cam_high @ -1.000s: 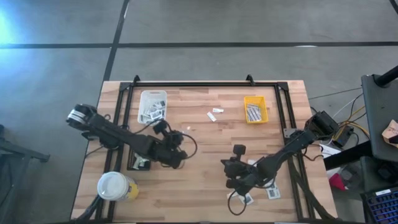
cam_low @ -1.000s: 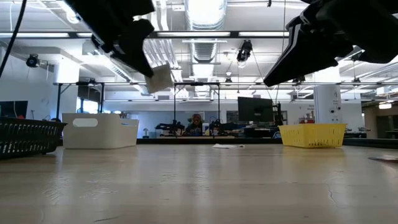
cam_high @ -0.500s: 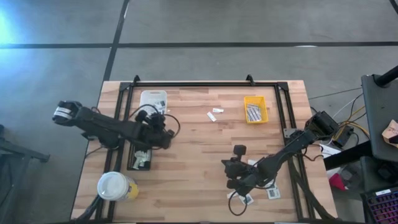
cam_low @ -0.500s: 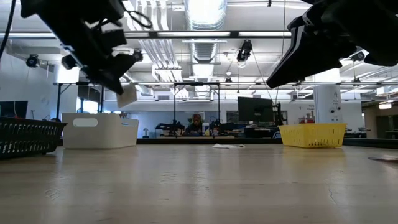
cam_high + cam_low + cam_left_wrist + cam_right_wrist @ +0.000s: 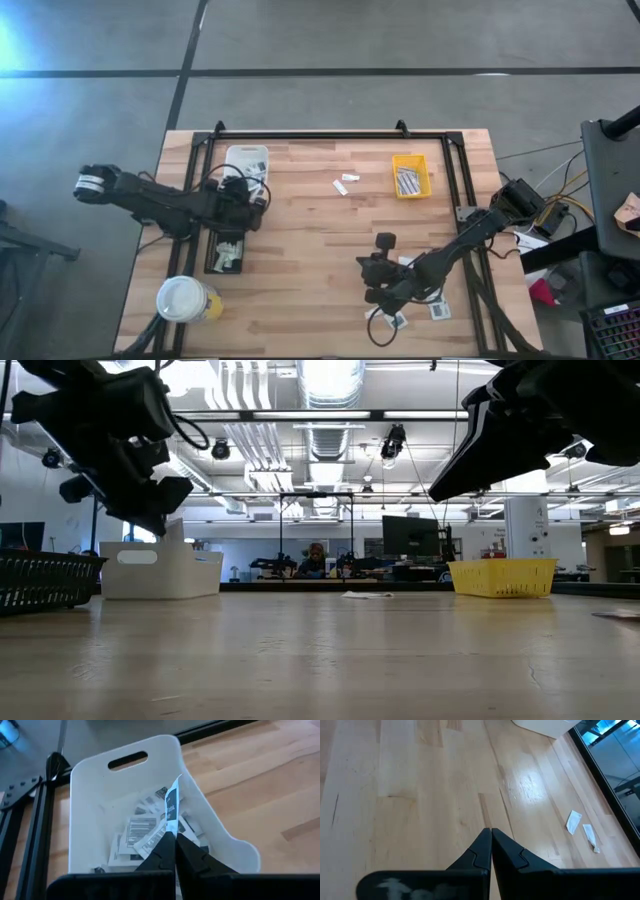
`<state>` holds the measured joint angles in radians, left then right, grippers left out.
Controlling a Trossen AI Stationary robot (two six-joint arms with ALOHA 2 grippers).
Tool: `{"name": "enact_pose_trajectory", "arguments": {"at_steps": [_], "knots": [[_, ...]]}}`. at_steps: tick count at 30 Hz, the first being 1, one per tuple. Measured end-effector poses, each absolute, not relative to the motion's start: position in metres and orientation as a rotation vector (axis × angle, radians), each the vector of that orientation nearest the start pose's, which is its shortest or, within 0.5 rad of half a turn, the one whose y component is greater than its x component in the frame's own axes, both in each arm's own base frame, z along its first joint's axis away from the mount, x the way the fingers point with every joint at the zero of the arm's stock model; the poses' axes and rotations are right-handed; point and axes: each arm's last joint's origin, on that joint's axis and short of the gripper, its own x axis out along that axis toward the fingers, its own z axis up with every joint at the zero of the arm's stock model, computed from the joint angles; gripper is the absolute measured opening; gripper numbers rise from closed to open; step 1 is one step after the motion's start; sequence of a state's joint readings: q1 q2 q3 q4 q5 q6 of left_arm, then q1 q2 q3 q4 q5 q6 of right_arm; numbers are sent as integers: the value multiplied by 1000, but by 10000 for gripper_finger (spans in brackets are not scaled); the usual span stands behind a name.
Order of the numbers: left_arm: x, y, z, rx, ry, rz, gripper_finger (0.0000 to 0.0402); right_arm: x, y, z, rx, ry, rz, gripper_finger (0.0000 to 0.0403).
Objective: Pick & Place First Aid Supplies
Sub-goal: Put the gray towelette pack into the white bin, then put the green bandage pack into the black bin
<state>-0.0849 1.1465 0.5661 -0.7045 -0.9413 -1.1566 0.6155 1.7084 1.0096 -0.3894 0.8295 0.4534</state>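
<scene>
Left end effector (image 5: 172, 836), gripping 1 white packet (image 5: 172, 805), is arriving over white tray (image 5: 87, 785) from counter (image 5: 320, 250) middle. Delivery is nearly finishing; release is remaining. Right end effector (image 5: 490, 832) is waiting closed, empty, above near counter.

Your clearest passage lay across the bare middle of the wooden table (image 5: 320, 250), broken only by two loose packets (image 5: 345, 182) near its far side. The white tray (image 5: 246, 160) and yellow tray (image 5: 410, 176) stood well apart on that far side, with open boards between them. The left gripper (image 5: 171, 831), closed on a packet (image 5: 171, 805), hung over the white tray's opening. The black tray (image 5: 226, 255) and lidded cup (image 5: 184, 298) crowded the left edge; the right arm (image 5: 440, 262) barred the near right corner.
</scene>
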Motion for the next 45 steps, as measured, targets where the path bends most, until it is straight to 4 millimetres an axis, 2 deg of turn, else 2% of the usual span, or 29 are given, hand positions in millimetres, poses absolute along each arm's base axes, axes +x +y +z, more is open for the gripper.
{"name": "enact_pose_trajectory", "arguments": {"at_steps": [5,12,19,25,31,38,45], "knots": [[172,9,174,-341,551,1233,13,276,169,176,-294,739,-364,8],[173,9,177,-321,542,1232,62,276,169,176,-296,743,-365,8],[182,9,194,-260,551,1190,79,268,170,174,-344,790,-360,8],[203,5,225,-218,563,1039,77,258,171,183,-326,843,-405,8],[226,-10,242,-217,451,758,78,244,169,189,-257,885,-458,8],[242,-39,241,-165,365,559,78,240,173,184,-139,1038,-361,8],[263,-64,217,-115,399,435,78,239,187,178,-128,1134,-83,8]]}}
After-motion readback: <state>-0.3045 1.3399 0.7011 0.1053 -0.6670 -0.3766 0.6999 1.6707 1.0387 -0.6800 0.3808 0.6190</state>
